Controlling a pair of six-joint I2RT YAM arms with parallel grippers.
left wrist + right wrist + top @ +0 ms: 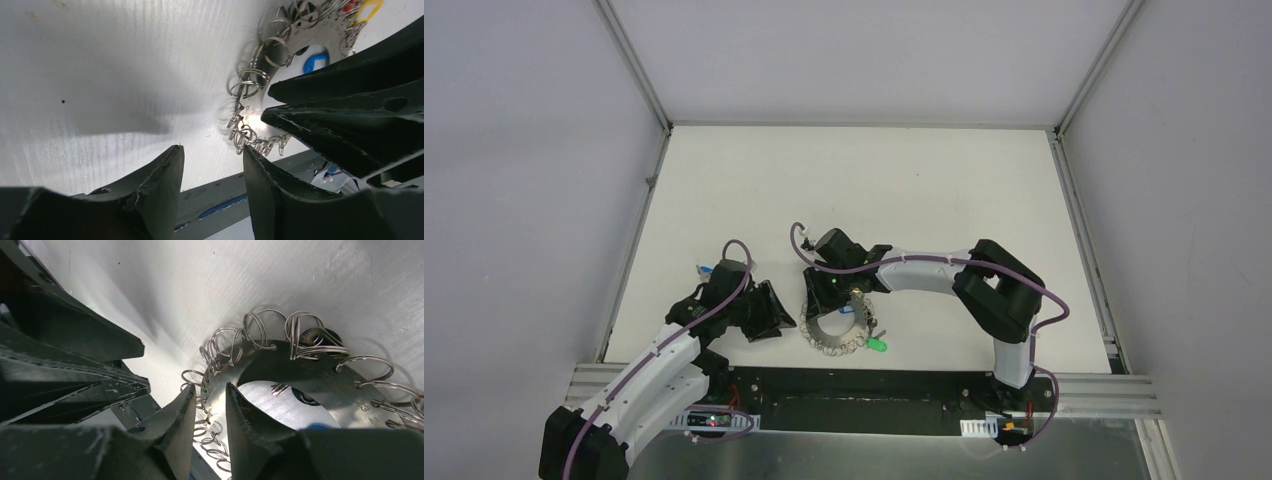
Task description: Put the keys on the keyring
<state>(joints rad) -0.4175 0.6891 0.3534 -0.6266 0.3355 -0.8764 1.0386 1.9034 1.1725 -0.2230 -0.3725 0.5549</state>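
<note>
The keyring lies near the table's front edge, a silvery band edged with wire loops. My right gripper reaches in from the right and is closing on the ring's left band; in the right wrist view its fingers straddle the band. A green key sticks out at the ring's right. A blue tag, a yellow tag and a red one hang on the ring. My left gripper is open and empty just left of the ring, its jaws apart from the loops.
The white table is walled at the left, right and back. A black base plate and a metal rail run along the near edge, close below the ring. A small blue-white item lies by the left arm.
</note>
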